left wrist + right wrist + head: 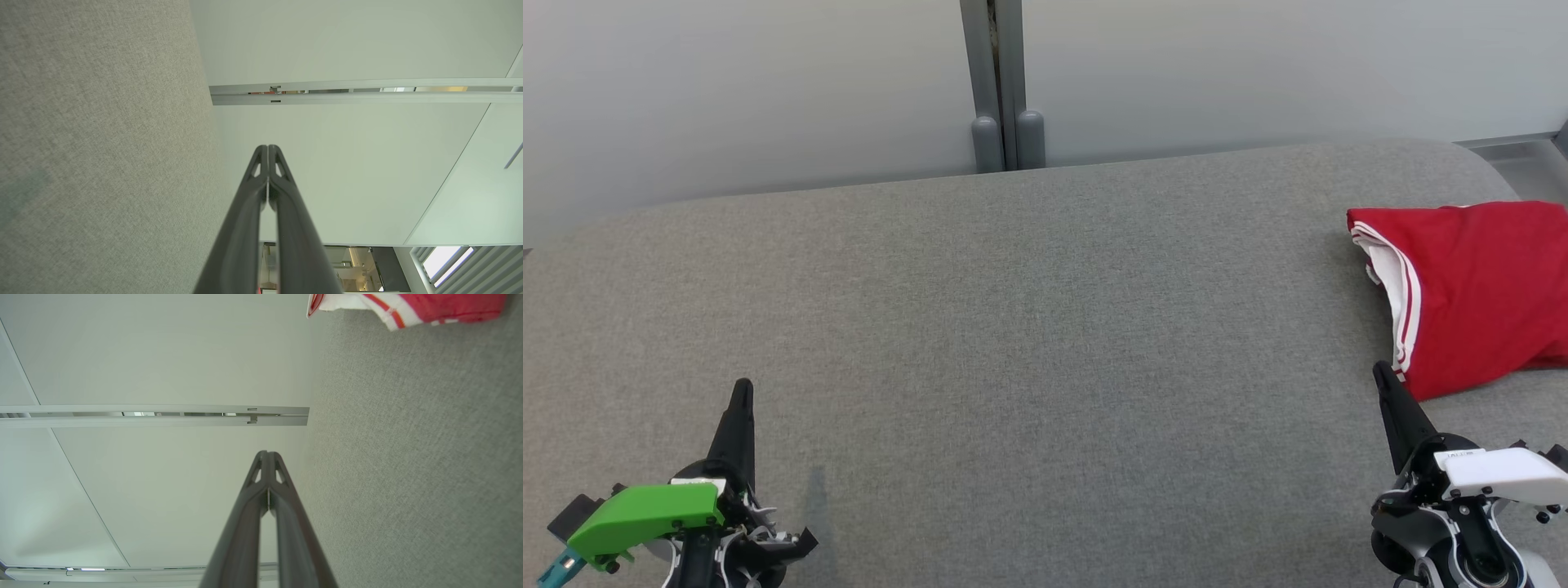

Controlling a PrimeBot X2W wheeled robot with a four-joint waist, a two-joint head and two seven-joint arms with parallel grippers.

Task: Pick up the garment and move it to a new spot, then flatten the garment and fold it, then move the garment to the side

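At the right end of the grey fabric-covered counter lies the garment, folded into a compact red bundle. Its far edge is straight, and its right side runs out of the head view. Along the edge facing the middle of the counter the layers gape a little, and a white band with thin red stripes curves down that side. The red cloth on top is mostly smooth, with a few soft creases near its near corner. In the right wrist view the garment shows the same red cloth and striped white trim, resting flat on the grey fabric.

The right gripper is clenched with its two dark fingers pressed together, grasping nothing. Its tip points past the garment's near corner, close beside it. The right wrist view shows this gripper with both fingers meeting at the tips and the garment ahead and off to one side.

The left gripper is likewise clenched on nothing and is well apart from the garment, across the counter. In its own wrist view the fingertips of this gripper touch.
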